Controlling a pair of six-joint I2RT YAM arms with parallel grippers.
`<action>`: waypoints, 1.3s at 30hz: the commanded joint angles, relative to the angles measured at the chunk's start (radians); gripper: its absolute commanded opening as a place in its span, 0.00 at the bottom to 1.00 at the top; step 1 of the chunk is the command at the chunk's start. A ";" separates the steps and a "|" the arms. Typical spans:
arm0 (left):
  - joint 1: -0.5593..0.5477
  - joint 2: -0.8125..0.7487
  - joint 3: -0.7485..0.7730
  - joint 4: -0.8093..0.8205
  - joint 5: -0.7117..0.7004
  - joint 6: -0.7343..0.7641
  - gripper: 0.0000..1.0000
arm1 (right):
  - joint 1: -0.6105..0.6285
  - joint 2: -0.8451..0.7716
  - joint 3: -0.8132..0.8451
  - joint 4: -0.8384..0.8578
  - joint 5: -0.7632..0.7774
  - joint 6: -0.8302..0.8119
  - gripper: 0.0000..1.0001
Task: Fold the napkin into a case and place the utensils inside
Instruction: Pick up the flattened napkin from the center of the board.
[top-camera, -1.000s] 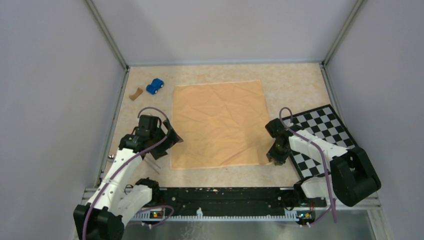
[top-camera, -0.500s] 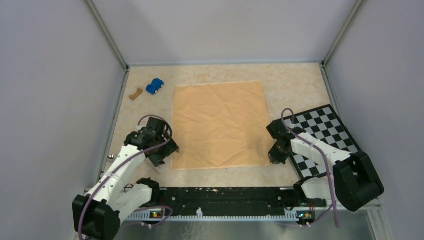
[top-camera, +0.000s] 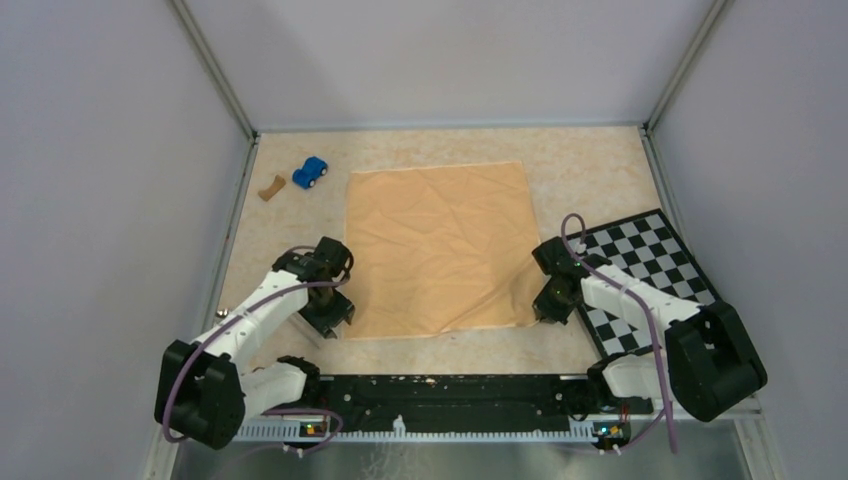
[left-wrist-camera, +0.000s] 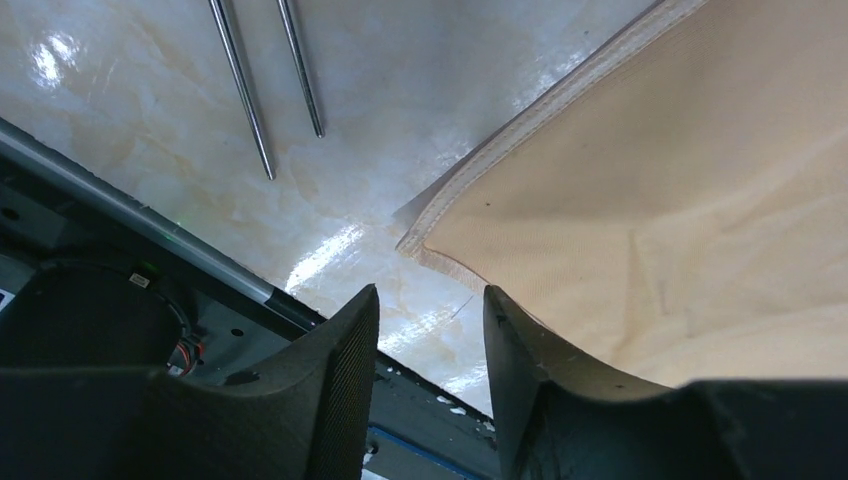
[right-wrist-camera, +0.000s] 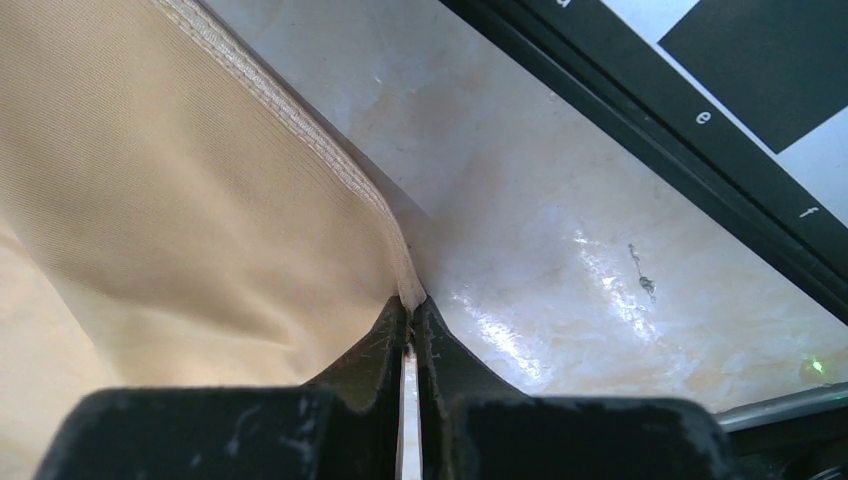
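- Top view: the napkin (top-camera: 440, 240) lies open and unfolded on the table (top-camera: 590, 165). My left gripper (top-camera: 335, 322) has dropped to its near-left corner. My right gripper (top-camera: 545, 305) sits on the near-right corner, where the cloth now puckers a little.
- Left wrist view: my jaws have narrowed but are still apart, with nothing between them. The napkin corner lies just ahead of the gap, flat on the table. Two utensils (left-wrist-camera: 262, 85) lie beside it, clear of the cloth.
- Right wrist view: my jaws have come together and are clamped on the napkin's hemmed corner. The checkerboard (right-wrist-camera: 760, 70) is just off to the side.
- Judgement: one corner is caught and the other is not yet, so the first fold can't start until my left side bites.
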 joint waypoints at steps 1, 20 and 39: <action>-0.006 0.036 -0.015 0.001 0.035 -0.072 0.50 | -0.004 0.025 -0.035 0.057 0.000 -0.008 0.00; -0.007 0.142 -0.088 0.110 0.033 -0.102 0.55 | -0.005 -0.012 -0.053 0.057 0.002 -0.005 0.00; -0.009 0.126 -0.006 0.050 -0.016 -0.074 0.59 | -0.004 -0.022 -0.066 0.063 -0.014 -0.004 0.00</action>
